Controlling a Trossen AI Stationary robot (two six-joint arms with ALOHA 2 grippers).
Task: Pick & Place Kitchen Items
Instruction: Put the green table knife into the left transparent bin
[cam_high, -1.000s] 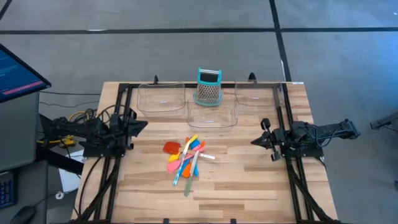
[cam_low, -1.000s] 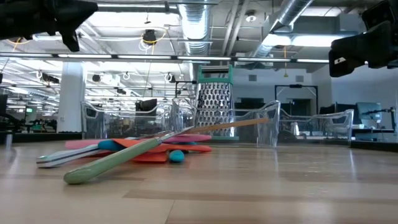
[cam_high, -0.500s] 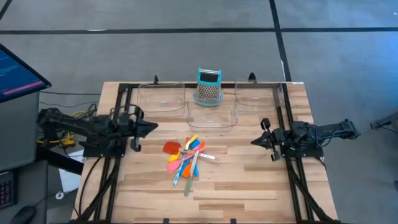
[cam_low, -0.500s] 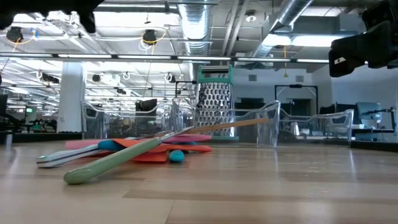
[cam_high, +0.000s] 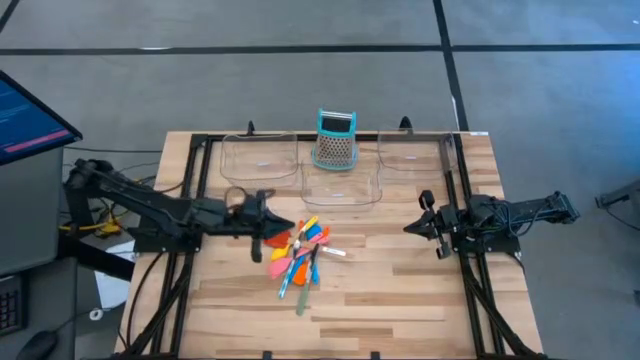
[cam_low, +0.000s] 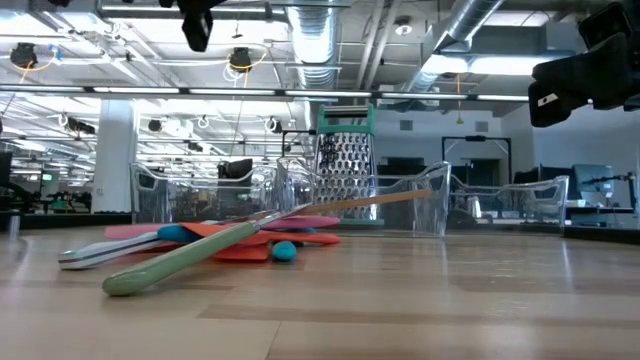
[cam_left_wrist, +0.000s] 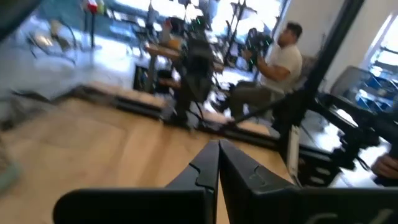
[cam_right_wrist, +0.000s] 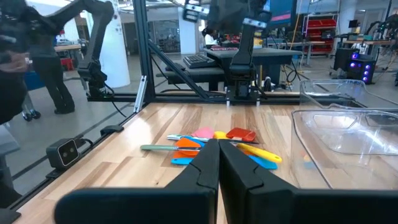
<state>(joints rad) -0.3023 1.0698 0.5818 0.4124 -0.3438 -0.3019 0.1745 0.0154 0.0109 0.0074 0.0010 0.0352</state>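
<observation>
The left gripper, fingers pressed together and empty, hangs above the table just beside the pile of kitchen items, while the right gripper, likewise closed on nothing, waits well off to the other side. By my reading nothing is done yet: every utensil lies tangled mid-table and all three clear trays behind it look empty. The crossed handles will likely make singling one out awkward, and the grater stands among the trays, near any drop point.
</observation>
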